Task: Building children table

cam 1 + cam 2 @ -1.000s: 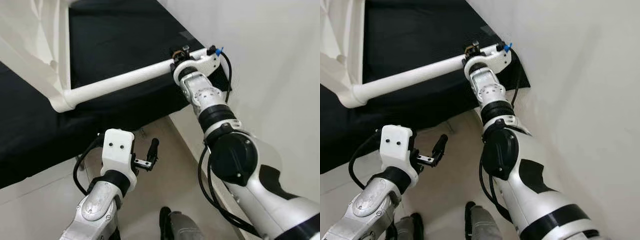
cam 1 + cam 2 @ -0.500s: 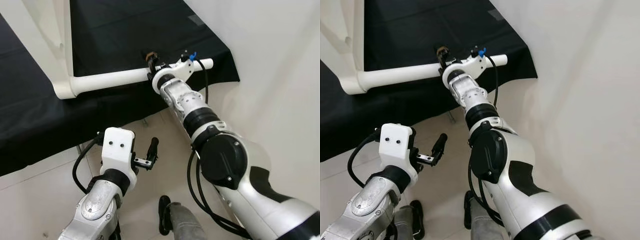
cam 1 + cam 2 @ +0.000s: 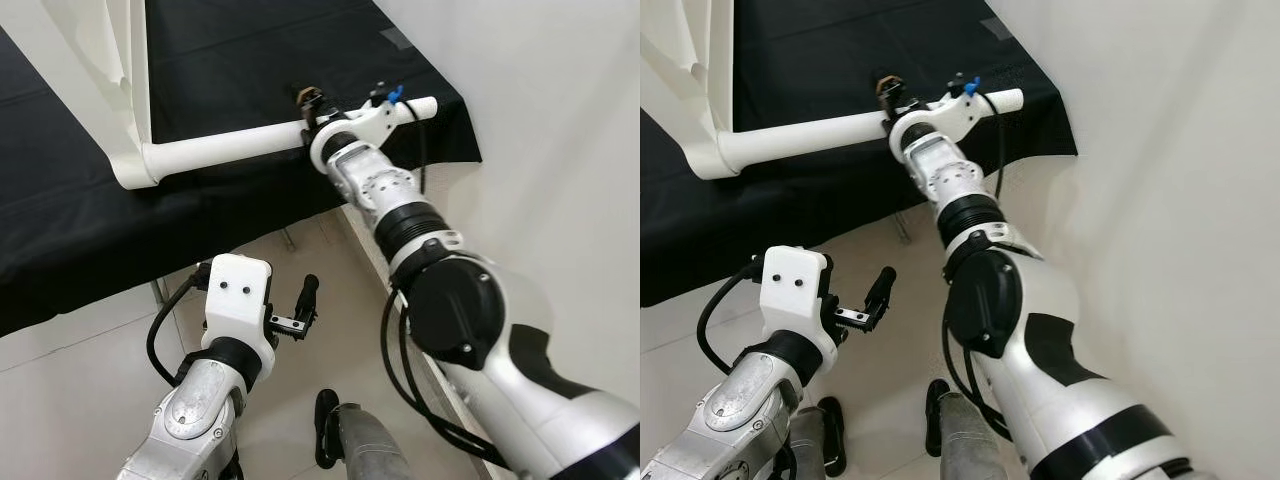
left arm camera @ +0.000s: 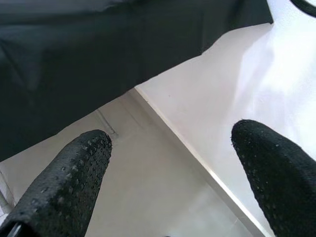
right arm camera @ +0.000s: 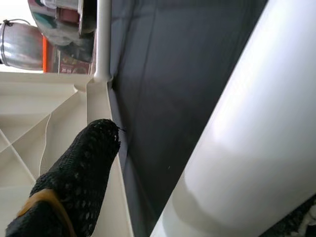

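The white children's table (image 3: 98,75) lies overturned on a black cloth (image 3: 230,60). One white tube leg (image 3: 225,150) sticks out sideways from its corner toward the wall. My right gripper (image 3: 316,108) is open around this leg near its free end. In the right wrist view the leg (image 5: 247,123) runs thick between the black fingers (image 5: 79,173). My left gripper (image 3: 297,312) hangs low over the floor in front of the cloth's edge. It is open with nothing between its fingers (image 4: 74,177).
A white wall (image 3: 540,150) stands close on the right, meeting the pale tiled floor (image 3: 90,370) at a skirting line. The black cloth hangs over the front edge of the raised surface. A person's black shoes (image 3: 830,425) are at the bottom. Metal pots (image 5: 29,42) stand beyond the table.
The view has shifted and the leg lies flatter across the picture than a second ago. My right gripper has moved along the leg toward the table's corner. The left gripper has not moved.
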Available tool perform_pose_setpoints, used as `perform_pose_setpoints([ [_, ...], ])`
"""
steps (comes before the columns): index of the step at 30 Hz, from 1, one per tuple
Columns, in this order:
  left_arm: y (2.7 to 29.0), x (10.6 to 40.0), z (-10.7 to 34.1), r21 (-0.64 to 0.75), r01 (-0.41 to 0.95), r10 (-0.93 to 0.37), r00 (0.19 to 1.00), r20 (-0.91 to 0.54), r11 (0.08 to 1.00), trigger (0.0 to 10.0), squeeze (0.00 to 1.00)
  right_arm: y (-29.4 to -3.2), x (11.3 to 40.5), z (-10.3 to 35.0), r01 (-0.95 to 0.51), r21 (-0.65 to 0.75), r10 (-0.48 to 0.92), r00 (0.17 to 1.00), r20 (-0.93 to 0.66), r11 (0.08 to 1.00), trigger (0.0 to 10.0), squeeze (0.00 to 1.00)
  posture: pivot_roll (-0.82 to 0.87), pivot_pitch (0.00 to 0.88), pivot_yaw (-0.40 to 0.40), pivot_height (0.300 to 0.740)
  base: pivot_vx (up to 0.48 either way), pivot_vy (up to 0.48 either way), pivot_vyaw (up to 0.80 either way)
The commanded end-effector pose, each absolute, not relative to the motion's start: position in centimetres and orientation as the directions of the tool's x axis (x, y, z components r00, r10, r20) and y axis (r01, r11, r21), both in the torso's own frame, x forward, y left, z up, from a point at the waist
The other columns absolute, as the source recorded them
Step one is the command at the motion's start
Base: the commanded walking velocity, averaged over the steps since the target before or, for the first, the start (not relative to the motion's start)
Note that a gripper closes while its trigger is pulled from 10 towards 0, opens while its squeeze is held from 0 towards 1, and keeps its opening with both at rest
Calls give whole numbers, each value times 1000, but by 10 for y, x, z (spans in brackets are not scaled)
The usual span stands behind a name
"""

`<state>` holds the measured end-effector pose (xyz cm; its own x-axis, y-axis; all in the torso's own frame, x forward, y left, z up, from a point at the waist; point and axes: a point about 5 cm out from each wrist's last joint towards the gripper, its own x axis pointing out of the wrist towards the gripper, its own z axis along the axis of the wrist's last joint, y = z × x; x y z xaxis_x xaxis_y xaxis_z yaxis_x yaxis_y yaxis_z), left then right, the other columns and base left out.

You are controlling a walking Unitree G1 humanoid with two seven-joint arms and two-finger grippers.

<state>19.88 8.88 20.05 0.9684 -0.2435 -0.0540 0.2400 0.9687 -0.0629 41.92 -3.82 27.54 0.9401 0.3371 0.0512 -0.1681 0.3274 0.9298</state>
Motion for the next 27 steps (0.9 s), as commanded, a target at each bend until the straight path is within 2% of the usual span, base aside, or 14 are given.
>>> perform_pose_setpoints([
  [1, 84, 198, 198, -74, 251, -255, 965, -67, 965, 10000, 0, -35, 419, 277, -166, 922, 340, 940, 40, 351, 10000, 0, 94, 297, -140, 740, 0, 0, 0],
  [20, 85, 200, 198, -71, 243, -248, 967, -60, 967, 10000, 0, -36, 419, 269, -96, 945, 325, 946, -11, 312, 10000, 0, 92, 284, -154, 740, 0, 0, 0],
  [27, 85, 201, 200, -66, 238, -241, 969, -52, 969, 10000, 0, -18, 415, 276, -109, 935, 356, 934, -20, 337, 10000, 0, 95, 285, -162, 740, 0, 0, 0],
])
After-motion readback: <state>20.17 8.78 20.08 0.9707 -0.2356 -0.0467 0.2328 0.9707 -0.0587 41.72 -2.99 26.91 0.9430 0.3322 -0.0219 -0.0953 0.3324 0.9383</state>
